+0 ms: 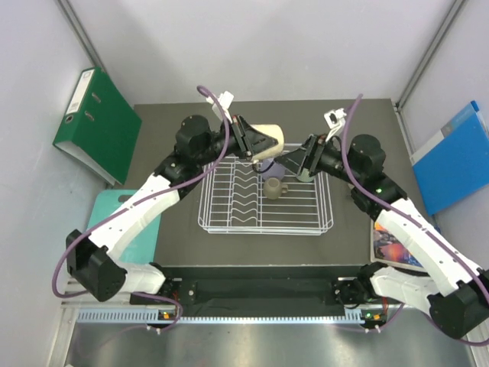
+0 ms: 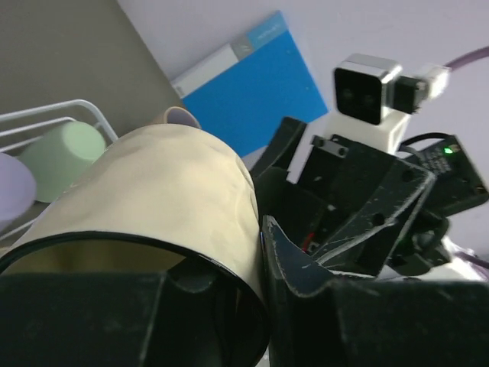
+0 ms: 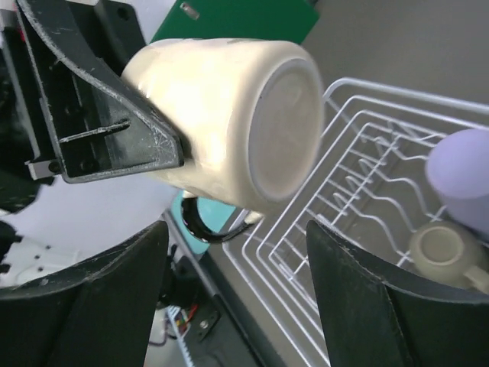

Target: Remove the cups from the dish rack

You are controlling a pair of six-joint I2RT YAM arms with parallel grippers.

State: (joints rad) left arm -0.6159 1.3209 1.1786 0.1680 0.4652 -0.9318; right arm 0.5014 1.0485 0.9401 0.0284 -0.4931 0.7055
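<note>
Our left gripper [image 1: 256,144] is squeezed tight on the cream mug [image 3: 229,115]. It holds the mug on its side, up in the air. Our right gripper [image 1: 299,162] is wide open with nothing in it, just in front of the mug's bottom. Down below both grippers sits the dish rack [image 1: 229,219]. It holds a small tan mug [image 1: 273,188] and a purple cup [image 1: 275,168].

cream mug [image 3: 229,115]: smooth, glossy glaze | dish rack [image 1: 298,214]: white coated wire | right gripper [image 3: 237,306]: scuffed matt black plastic
</note>
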